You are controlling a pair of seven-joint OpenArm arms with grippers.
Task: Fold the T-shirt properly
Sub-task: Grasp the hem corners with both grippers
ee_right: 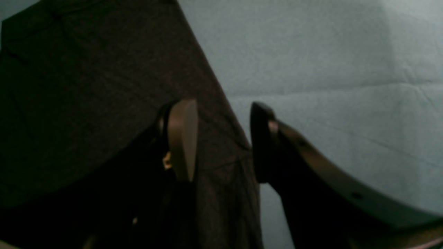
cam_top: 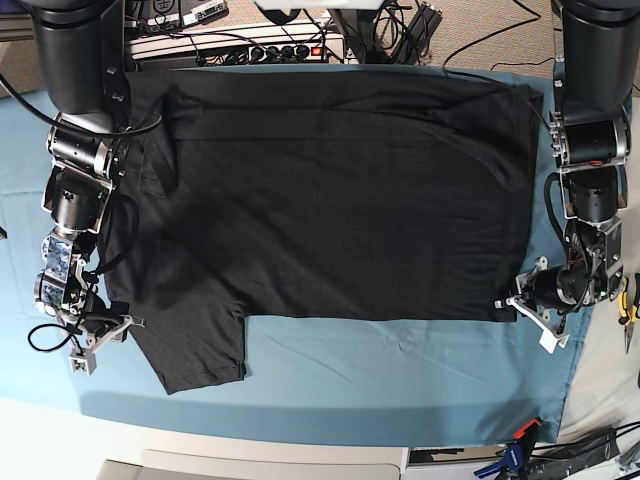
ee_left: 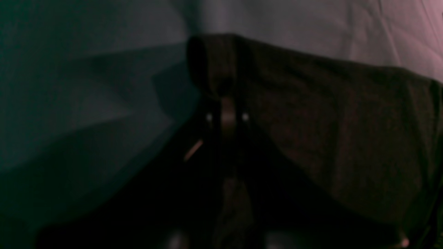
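Note:
The black T-shirt [cam_top: 330, 190] lies spread flat, plain side up, on the blue table cloth [cam_top: 380, 375]. One sleeve [cam_top: 195, 350] sticks out at the front left. My right gripper [cam_top: 110, 335] is at the shirt's left edge. In the right wrist view it [ee_right: 221, 141] is open, and the shirt's edge [ee_right: 221, 166] runs between its two fingers [ee_right: 181, 138]. My left gripper [cam_top: 515, 303] is at the shirt's front right corner. In the left wrist view it [ee_left: 227, 107] is dark and blurred, with its fingers closed on a raised fold of the shirt [ee_left: 328, 131].
Cables and a power strip [cam_top: 250, 45] lie behind the table's far edge. Pliers [cam_top: 630, 300] lie at the right edge, and a clamp [cam_top: 515, 450] sits at the front right corner. The cloth's front edge [cam_top: 300, 425] runs below the shirt.

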